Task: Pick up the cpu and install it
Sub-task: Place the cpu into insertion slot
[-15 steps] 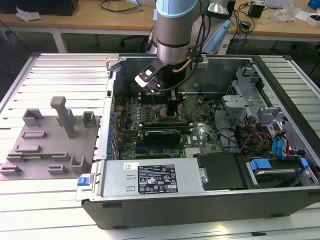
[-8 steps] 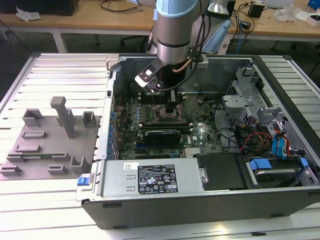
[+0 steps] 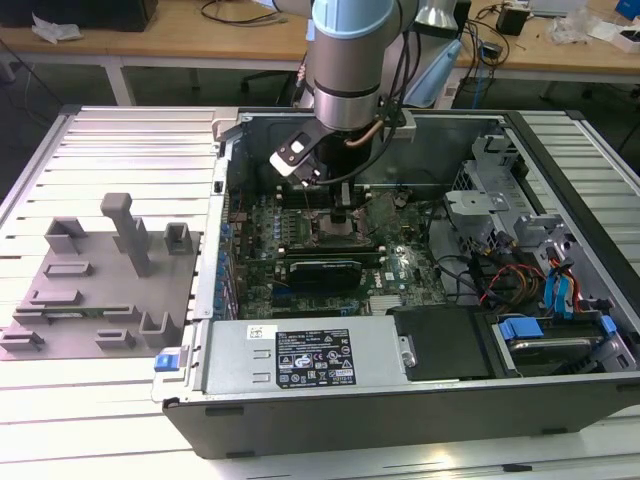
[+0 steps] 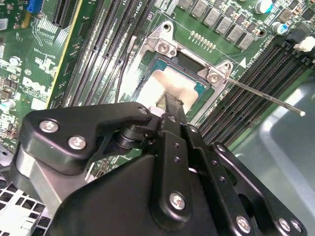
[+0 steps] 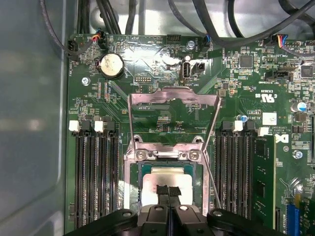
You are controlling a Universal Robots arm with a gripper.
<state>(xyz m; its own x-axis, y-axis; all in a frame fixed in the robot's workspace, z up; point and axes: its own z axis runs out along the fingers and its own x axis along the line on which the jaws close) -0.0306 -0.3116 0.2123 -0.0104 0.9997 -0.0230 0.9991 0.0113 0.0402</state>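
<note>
First wrist view: tool [image 5: 168,191] closed, gripping nothing, over cpu [image 5: 161,178] seated in green motherboard [image 5: 147,78].

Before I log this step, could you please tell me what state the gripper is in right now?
The gripper is shut, tips together over the chip lying in its socket, nothing clamped between them.

One robot arm [image 3: 345,50] carries one gripper [image 5: 167,191] with two fingers [image 5: 160,191]. One open computer case [image 3: 400,420] holds one motherboard [image 5: 167,123]. On the board: one cpu [image 5: 165,177], one socket frame [image 5: 129,167] with four screws [image 5: 141,155], one raised load plate [image 5: 172,96], two wire levers [image 4: 266,97], one coin cell [image 5: 111,64], and two banks of memory slots [image 5: 96,172], one on each side of the socket. Outside the board: one labelled silver box [image 3: 300,355] and one grey fixture plate [image 3: 90,290].
</note>
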